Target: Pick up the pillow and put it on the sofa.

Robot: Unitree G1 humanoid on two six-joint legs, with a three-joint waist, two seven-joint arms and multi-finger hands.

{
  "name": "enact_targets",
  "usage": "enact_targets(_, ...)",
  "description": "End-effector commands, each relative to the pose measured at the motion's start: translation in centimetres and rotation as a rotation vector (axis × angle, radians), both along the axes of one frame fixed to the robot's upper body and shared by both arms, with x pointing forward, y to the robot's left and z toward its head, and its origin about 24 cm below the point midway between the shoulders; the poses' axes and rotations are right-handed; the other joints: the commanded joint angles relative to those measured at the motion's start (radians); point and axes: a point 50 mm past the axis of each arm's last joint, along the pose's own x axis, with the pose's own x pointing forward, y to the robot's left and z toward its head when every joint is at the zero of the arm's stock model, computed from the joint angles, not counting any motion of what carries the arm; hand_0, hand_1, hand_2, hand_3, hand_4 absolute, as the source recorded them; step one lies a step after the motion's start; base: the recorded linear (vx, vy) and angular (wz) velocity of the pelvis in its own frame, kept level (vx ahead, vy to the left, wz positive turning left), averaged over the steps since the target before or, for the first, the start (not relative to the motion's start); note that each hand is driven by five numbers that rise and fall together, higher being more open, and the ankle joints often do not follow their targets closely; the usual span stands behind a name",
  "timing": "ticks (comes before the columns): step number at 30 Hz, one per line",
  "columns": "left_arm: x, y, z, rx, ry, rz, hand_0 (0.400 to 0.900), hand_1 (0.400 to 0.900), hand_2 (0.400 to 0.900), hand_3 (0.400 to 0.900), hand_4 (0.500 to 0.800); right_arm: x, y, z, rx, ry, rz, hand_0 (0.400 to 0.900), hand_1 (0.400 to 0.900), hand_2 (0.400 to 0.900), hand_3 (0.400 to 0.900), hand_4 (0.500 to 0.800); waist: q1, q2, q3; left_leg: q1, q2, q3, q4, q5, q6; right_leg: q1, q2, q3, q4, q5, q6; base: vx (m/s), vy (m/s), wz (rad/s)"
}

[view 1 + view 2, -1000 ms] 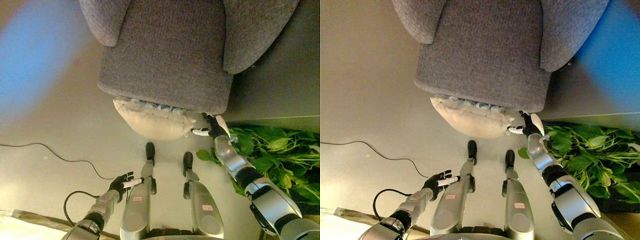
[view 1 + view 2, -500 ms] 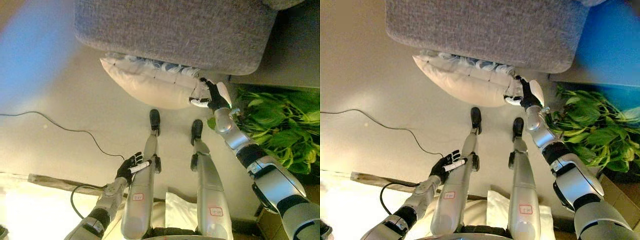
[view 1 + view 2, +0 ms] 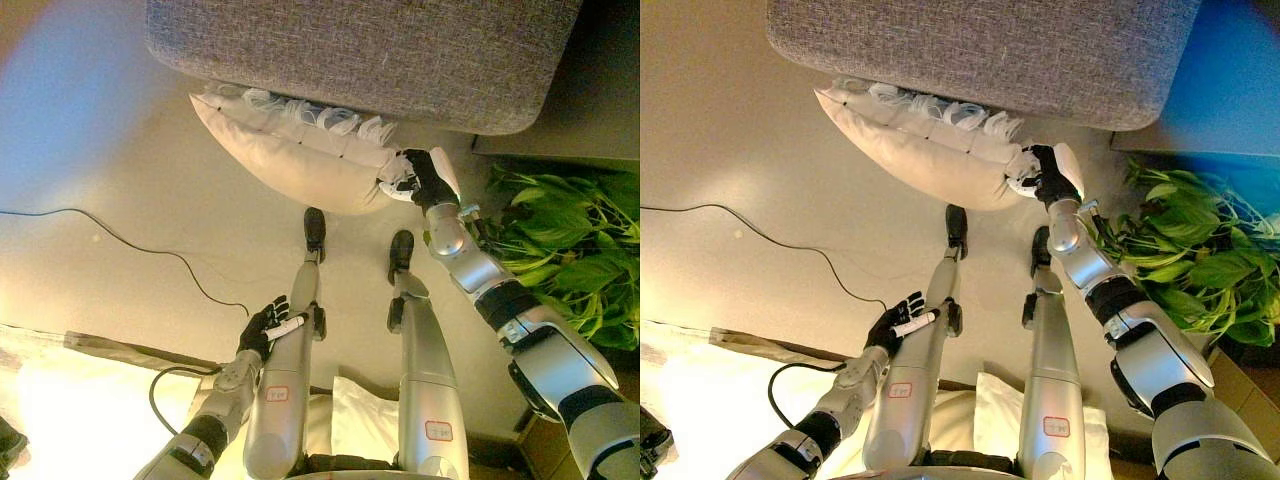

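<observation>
A cream pillow (image 3: pixel 290 165) lies on the floor against the front of the grey sofa (image 3: pixel 360 50), its frilled top edge showing just in front of the seat. My right hand (image 3: pixel 420 180) is at the pillow's right end, with its fingers curled onto the corner; it also shows in the right eye view (image 3: pixel 1045 175). My left hand (image 3: pixel 262 328) hangs low at the lower left, fingers relaxed and holding nothing, well away from the pillow.
A leafy green plant (image 3: pixel 570 260) stands close by my right arm. A thin black cable (image 3: pixel 120 240) runs across the floor on the left. A white cushion (image 3: pixel 365 425) and a bright white sheet (image 3: pixel 80 410) lie at the bottom.
The camera has tilted down and come closer, so the sofa has slid up. My right hand has moved from just beside the pillow's right end onto its corner. The left hand stays idle.
</observation>
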Motion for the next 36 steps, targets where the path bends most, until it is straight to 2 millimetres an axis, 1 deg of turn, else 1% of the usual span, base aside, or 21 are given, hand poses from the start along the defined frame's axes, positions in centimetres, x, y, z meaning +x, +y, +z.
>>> enact_targets(1, -3.7, -0.8, -2.4, -0.018, 0.109, -0.026, 0.9, 0.9, 0.9, 0.9, 0.8, -0.3, 2.0, 2.6, 0.008, -0.122, 0.118, 0.4, 0.4, 0.4, 0.4, 0.5, -0.002, 0.051, 0.002, 0.042, -0.045, 0.011, 0.023, -0.13, -0.052, 0.11, 0.022, -0.05, -0.308, 0.195, 0.025, -0.03, -0.003, -0.04)
enact_targets(10, -3.9, -0.2, -2.7, -0.003, 0.135, -0.014, 0.9, 0.9, 0.9, 0.9, 0.8, -0.7, 2.3, 1.3, 0.019, -0.087, 0.153, 0.4, 0.4, 0.4, 0.4, 0.5, -0.007, 0.025, 0.002, 0.166, -0.041, -0.001, 0.01, -0.148, -0.05, 0.231, 0.026, -0.06, -0.321, 0.18, 0.021, -0.04, -0.006, -0.05)
enact_targets(16, -4.4, 1.2, -3.3, 0.026, 0.192, -0.001, 0.9, 0.9, 0.9, 0.9, 0.8, -1.6, 2.5, -0.4, 0.022, -0.032, 0.189, 0.4, 0.4, 0.4, 0.4, 0.5, -0.018, -0.009, 0.002, 0.315, -0.033, 0.001, 0.005, -0.174, -0.05, 0.381, 0.024, -0.072, -0.338, 0.16, 0.023, -0.04, 0.0, -0.04)
enact_targets(18, -4.7, 1.9, -3.6, 0.046, 0.221, 0.005, 0.9, 0.9, 0.9, 0.9, 0.8, -2.1, 2.5, -1.1, 0.03, -0.015, 0.202, 0.4, 0.4, 0.4, 0.4, 0.5, -0.022, -0.029, 0.002, 0.389, -0.028, 0.008, 0.004, -0.192, -0.051, 0.458, 0.019, -0.074, -0.348, 0.148, 0.029, 0.01, -0.021, -0.01)
enact_targets(20, -5.3, 2.5, -4.0, 0.061, 0.255, 0.012, 0.9, 0.9, 0.9, 0.9, 0.8, -2.7, 2.5, -1.9, 0.04, 0.008, 0.216, 0.4, 0.4, 0.4, 0.4, 0.5, -0.023, -0.047, -0.027, 0.43, -0.023, 0.011, 0.002, -0.205, -0.052, 0.501, 0.016, -0.075, -0.359, 0.141, 0.035, 0.05, -0.042, -0.03)
enact_targets(24, -7.4, 4.0, -5.2, 0.106, 0.363, 0.027, 0.9, 0.9, 0.9, 0.9, 0.8, -4.1, 2.7, -3.4, 0.047, 0.068, 0.263, 0.4, 0.4, 0.4, 0.4, 0.5, -0.023, -0.093, -0.121, 0.537, -0.015, 0.025, -0.008, -0.245, -0.05, 0.626, 0.014, -0.072, -0.402, 0.123, 0.048, 0.12, -0.035, -0.07)
enact_targets(28, -9.4, 4.8, -6.1, 0.135, 0.459, 0.048, 0.9, 0.9, 0.9, 0.9, 0.8, -5.7, 2.0, -4.0, 0.043, 0.121, 0.312, 0.4, 0.4, 0.4, 0.4, 0.5, -0.032, -0.13, -0.204, 0.624, -0.007, 0.035, -0.008, -0.276, -0.048, 0.727, 0.026, -0.067, -0.429, 0.111, 0.052, 0.17, -0.046, -0.1)
enact_targets(29, -9.8, 4.9, -6.2, 0.139, 0.476, 0.053, 0.9, 0.9, 0.9, 0.9, 0.8, -5.9, 1.8, -4.0, 0.044, 0.132, 0.321, 0.4, 0.4, 0.4, 0.4, 0.5, -0.035, -0.137, -0.221, 0.641, -0.005, 0.036, -0.008, -0.281, -0.047, 0.745, 0.029, -0.063, -0.432, 0.109, 0.052, 0.15, -0.042, -0.11)
enact_targets(33, -11.5, 5.4, -6.8, 0.157, 0.55, 0.074, 0.9, 0.9, 0.9, 0.9, 0.8, -6.9, 0.8, -2.9, 0.048, 0.147, 0.354, 0.4, 0.4, 0.4, 0.4, 0.5, -0.049, -0.169, -0.299, 0.711, 0.002, 0.043, -0.008, -0.3, -0.042, 0.82, 0.045, -0.048, -0.446, 0.1, 0.046, 0.16, -0.059, -0.08)
enact_targets(36, -12.9, 5.9, -7.3, 0.173, 0.61, 0.092, 0.9, 0.9, 0.9, 0.9, 0.8, -7.3, 0.0, -1.4, 0.047, 0.146, 0.368, 0.4, 0.4, 0.4, 0.4, 0.5, -0.055, -0.189, -0.353, 0.753, 0.008, 0.049, -0.008, -0.313, -0.039, 0.863, 0.055, -0.042, -0.452, 0.093, 0.043, 0.16, -0.069, -0.05)
